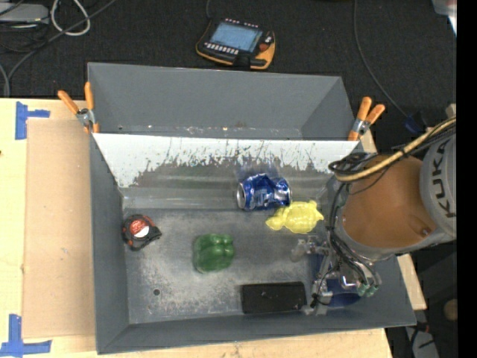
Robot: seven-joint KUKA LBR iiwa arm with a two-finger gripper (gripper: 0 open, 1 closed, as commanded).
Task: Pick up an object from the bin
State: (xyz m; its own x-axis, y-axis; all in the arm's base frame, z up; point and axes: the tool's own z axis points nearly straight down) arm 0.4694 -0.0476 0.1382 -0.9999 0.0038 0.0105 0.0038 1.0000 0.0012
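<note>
My gripper (326, 280) is low in the bin's front right corner, under the orange cover on the wrist. Right below it lies a dark blue thing (344, 300), mostly hidden by the gripper's body. A flat black rectangular block (273, 298) lies just to the left of the gripper, along the front wall. A yellow lumpy toy (296, 218) sits a little behind the gripper. I cannot tell whether anything is held.
A crushed blue can (262, 192) lies at the back middle beside the yellow toy. A green pepper-shaped toy (213, 252) sits in the middle of the floor. A small red and black tape measure (139, 232) rests near the left wall.
</note>
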